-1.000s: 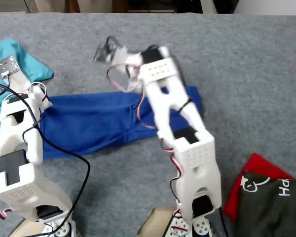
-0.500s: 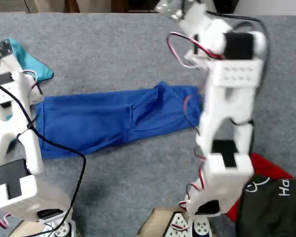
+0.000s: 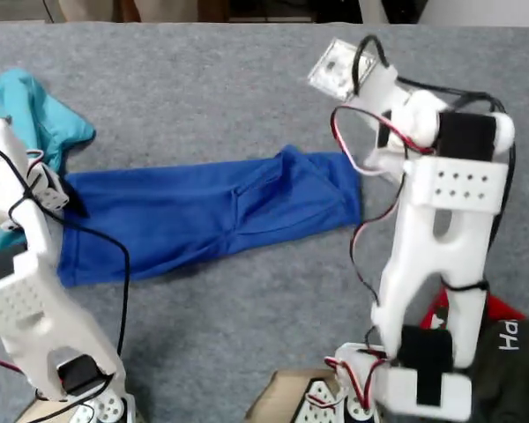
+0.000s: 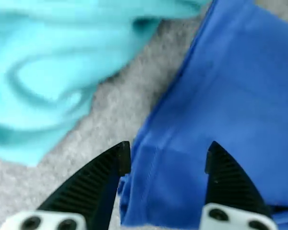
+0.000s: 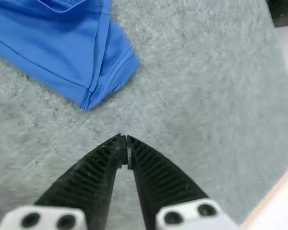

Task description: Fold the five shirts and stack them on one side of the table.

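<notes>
Down low, the left gripper [image 4: 168,155] has its jaws spread wide over one end of the folded blue shirt [image 4: 230,86], at the table's 9 o'clock side. The teal shirt [image 4: 53,62] is bunched just beside it, toward 10 o'clock. The right gripper [image 5: 125,142] has its jaws pressed together with nothing between them, above bare grey table [image 5: 197,96] toward 1 o'clock, near but apart from the blue shirt's other end. The blue shirt lies as a long band across the table's middle. At 4 o'clock, a red shirt [image 3: 502,308] lies partly under a dark printed shirt [image 3: 511,379].
</notes>
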### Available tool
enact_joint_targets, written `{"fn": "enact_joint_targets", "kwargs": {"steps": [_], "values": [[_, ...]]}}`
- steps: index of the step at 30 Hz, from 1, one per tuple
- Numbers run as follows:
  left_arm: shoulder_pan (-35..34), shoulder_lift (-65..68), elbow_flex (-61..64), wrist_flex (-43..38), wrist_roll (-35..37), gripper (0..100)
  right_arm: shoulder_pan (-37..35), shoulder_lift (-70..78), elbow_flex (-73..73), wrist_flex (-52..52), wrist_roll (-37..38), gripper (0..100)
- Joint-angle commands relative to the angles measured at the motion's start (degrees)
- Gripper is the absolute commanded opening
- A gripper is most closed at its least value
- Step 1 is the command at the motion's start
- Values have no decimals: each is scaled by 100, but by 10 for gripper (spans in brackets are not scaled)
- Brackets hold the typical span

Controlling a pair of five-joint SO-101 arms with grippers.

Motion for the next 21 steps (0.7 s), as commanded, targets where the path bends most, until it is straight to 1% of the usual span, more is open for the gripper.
{"fn": "enact_joint_targets", "kwargs": {"steps": [1, 5, 6, 11, 14, 16, 18, 21], "values": [[-88, 426, -615, 70, -149, 264, 145, -593, 189, -132, 246, 5], [-185, 954, -853, 79, -123, 261, 145, -875, 462, -132, 255, 5], [-176, 1042, -870, 79, -123, 246, 145, -910, 523, -132, 255, 5], [79, 1358, -870, 79, -149, 80, 145, -1007, 602, -141, 255, 5], [308, 1552, -826, 79, -132, 22, 154, -1007, 602, -141, 255, 5], [431, 1675, -826, 97, -123, 19, 163, -1007, 602, -141, 255, 5], [501, 1727, -905, 308, -123, 19, 295, -1007, 602, -141, 255, 5], [580, 1719, -1240, 695, -114, 19, 655, -971, 673, -299, 229, 5]]}}
